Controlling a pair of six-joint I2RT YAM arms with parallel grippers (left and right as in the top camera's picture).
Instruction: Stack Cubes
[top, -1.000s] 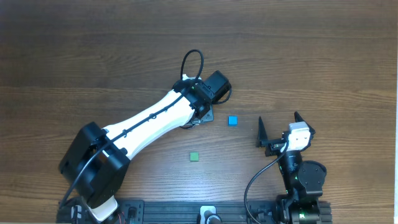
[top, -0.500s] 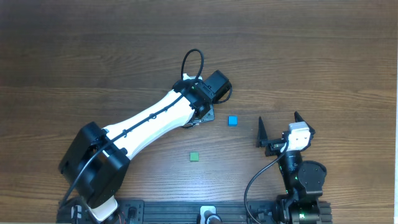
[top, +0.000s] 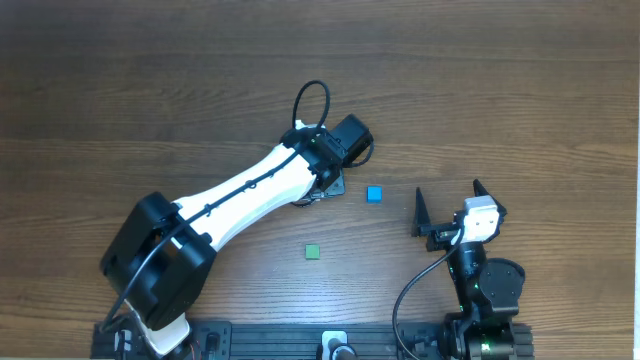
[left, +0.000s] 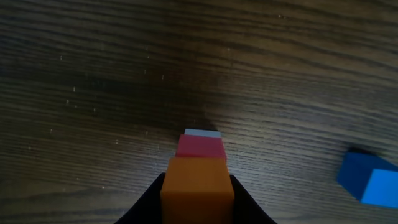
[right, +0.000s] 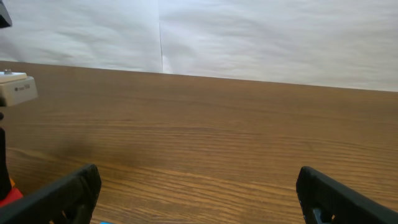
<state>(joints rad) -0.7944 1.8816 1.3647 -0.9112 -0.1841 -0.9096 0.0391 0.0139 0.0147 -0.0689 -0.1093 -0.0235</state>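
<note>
- Gripping the orange cube (left: 197, 186): left gripper (left: 198, 206) has its jaws clamped on the cube's two sides, one dark finger showing on each side.
- Left arm (top: 250, 190) runs from its base at 7 o'clock up to table centre. In the top view its wrist covers the gripper and the cube.
- In the left wrist view, a red cube (left: 200, 146) sits directly under the orange cube, and a pale grey-white cube (left: 203, 132) edge peeks out past the red one. All three line up in one column. Can't tell whether orange is touching red.
- Blue cube (top: 374, 194) lies alone on the wooden table (top: 150, 80), near the left wrist at its 3 o'clock and apart from the column.
- Green cube (top: 313, 252) lies alone at 6 o'clock of the left wrist, well apart, and at 7 o'clock of the blue cube.
- Right gripper (top: 447, 205) has its jaws spread wide with nothing between them. It is close above its own base, at 3–4 o'clock of the blue cube.
</note>
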